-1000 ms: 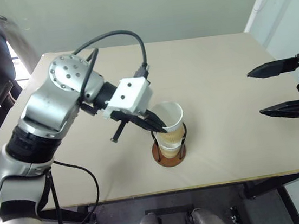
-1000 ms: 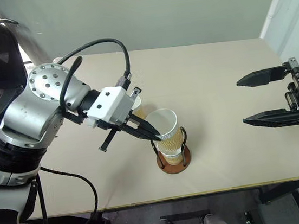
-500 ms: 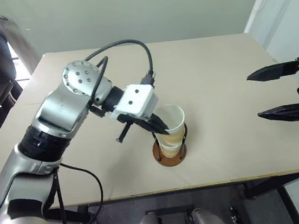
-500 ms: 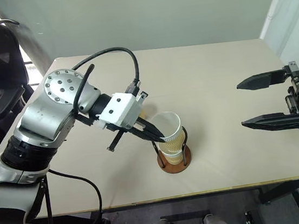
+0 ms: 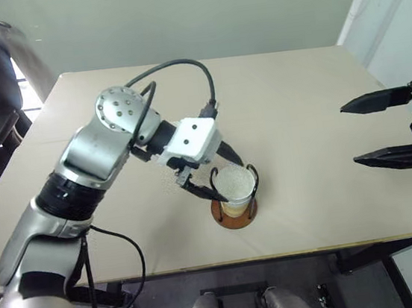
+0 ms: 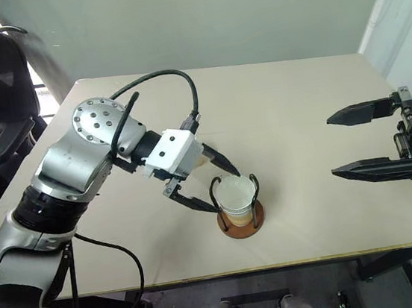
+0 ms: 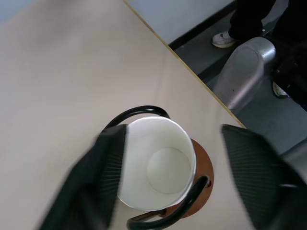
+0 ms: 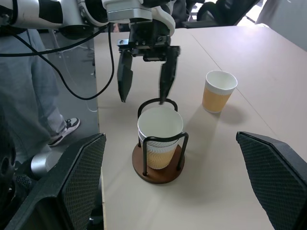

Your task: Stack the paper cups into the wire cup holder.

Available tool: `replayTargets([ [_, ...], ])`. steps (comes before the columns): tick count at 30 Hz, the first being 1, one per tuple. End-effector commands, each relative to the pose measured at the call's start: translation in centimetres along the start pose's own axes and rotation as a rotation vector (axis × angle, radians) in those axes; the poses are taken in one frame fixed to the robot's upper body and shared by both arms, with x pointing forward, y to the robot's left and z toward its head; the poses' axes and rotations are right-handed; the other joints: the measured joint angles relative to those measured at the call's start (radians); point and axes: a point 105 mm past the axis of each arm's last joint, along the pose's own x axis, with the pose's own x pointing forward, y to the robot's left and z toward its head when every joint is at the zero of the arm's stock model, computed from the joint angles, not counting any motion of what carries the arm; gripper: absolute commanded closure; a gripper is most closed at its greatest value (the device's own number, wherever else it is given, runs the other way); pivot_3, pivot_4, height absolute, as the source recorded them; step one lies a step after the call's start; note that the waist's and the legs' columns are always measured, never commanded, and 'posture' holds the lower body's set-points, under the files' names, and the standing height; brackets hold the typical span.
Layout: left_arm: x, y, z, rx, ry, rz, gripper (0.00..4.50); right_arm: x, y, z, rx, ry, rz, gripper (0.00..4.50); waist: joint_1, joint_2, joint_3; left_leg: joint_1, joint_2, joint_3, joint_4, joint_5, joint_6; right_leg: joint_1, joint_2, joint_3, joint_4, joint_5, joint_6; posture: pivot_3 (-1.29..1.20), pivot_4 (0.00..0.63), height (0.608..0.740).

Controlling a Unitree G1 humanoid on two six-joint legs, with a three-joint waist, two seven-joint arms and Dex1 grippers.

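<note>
My left tool (image 6: pixel 211 181) hangs just above the wire cup holder (image 6: pixel 241 224), its two black fingers (image 5: pixel 203 192) spread apart on either side of the top cup's rim and holding nothing. The paper cups (image 5: pixel 234 188) sit nested inside the wire loops near the front edge of the bench (image 5: pixel 313 111); from my head I see the white mouth of the upper one and a band of tan below it, but the wires and the nesting keep me from counting how many are stacked there. In my left wrist view the near finger (image 7: pixel 103 177) blurs across the cup's side, and the reddish disc base (image 7: pixel 199 153) shows as a sliver behind the rim. One more cup (image 8: pixel 218 91) stands by itself on the bench beyond the holder; in my head views my own left arm mostly covers it. My right tool (image 6: pixel 370 141) is held well off to the right, fingers wide apart and empty, its wrist cut off by the picture's edge
</note>
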Motion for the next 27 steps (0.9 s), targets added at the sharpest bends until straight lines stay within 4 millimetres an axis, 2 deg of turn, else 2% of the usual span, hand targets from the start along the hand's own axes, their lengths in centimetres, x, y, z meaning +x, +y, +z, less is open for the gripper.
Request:
replayTargets([
  [1, -2.3, 1.6, 0.7, 0.023, 0.013, 0.128, 0.03, -0.7, -0.3, 0.1, -0.025, 0.055, -0.054, 0.00, 0.000, 0.000, 0.000, 0.000, 0.000, 0.000, 0.001, 0.000, 0.000, 0.000, 0.000, 0.000, 0.000, 0.000, 0.000, 0.00, 0.150, 0.740],
  [4, -4.6, 2.2, -0.5, -0.023, 0.057, 0.244, 0.03, -1.0, -1.4, -1.0, -0.011, 0.118, -0.128, 0.00, -0.001, 0.001, 0.000, 0.000, 0.000, 0.000, 0.002, -0.002, 0.001, 0.000, 0.000, 0.000, 0.000, 0.000, 0.000, 0.00, 0.150, 0.740],
  [8, -8.5, 2.1, -4.2, -0.126, 0.179, 0.405, 0.03, -1.1, -2.5, -2.5, -0.019, 0.190, -0.205, 0.00, -0.005, 0.001, 0.000, 0.001, 0.000, 0.000, 0.001, -0.003, 0.001, 0.000, 0.000, 0.000, 0.000, 0.000, 0.000, 0.00, 0.150, 0.740],
  [11, -11.0, 1.7, -7.2, -0.207, 0.270, 0.516, 0.03, -1.0, -2.7, -2.4, -0.021, 0.176, -0.207, 0.00, -0.005, 0.004, 0.000, 0.001, 0.000, 0.000, 0.001, -0.003, 0.002, -0.001, 0.000, 0.000, 0.000, 0.000, 0.000, 0.00, 0.150, 0.740],
  [13, -11.9, 1.3, -9.2, -0.262, 0.300, 0.566, 0.03, -0.9, -2.6, -2.2, -0.027, 0.165, -0.191, 0.00, -0.001, 0.004, 0.000, 0.001, 0.000, 0.000, 0.001, -0.003, 0.002, -0.001, 0.000, 0.001, 0.000, 0.000, 0.000, 0.00, 0.150, 0.740],
  [16, -12.3, 0.9, -12.0, -0.329, 0.322, 0.625, 0.03, -0.7, -2.6, -2.0, -0.035, 0.147, -0.178, 0.00, 0.004, 0.004, 0.000, 0.000, 0.000, 0.000, 0.002, -0.003, 0.002, -0.001, 0.000, 0.001, 0.000, 0.000, 0.001, 0.00, 0.150, 0.740],
  [19, -11.5, 0.7, -13.8, -0.366, 0.300, 0.646, 0.03, -0.5, -2.6, -1.7, -0.046, 0.129, -0.158, 0.00, 0.009, 0.004, 0.000, -0.001, -0.001, 0.000, 0.002, -0.004, 0.003, -0.001, -0.001, 0.001, 0.000, 0.001, 0.002, 0.00, 0.150, 0.740],
  [23, -9.9, 0.7, -13.4, -0.368, 0.189, 0.619, 0.03, -0.4, -2.6, -1.4, -0.053, 0.122, -0.150, 0.00, 0.009, 0.003, 0.001, -0.001, -0.001, 0.000, 0.002, -0.004, 0.004, -0.001, -0.001, 0.001, 0.000, 0.001, 0.002, 0.00, 0.150, 0.740],
  [27, -9.2, -0.1, -15.1, -0.378, 0.263, 0.595, 0.03, -0.4, -2.6, -1.3, -0.061, 0.120, -0.154, 0.00, 0.008, 0.003, 0.001, -0.001, -0.001, 0.000, 0.003, -0.004, 0.004, -0.001, -0.001, 0.001, -0.001, 0.001, 0.003, 0.00, 0.150, 0.740],
])
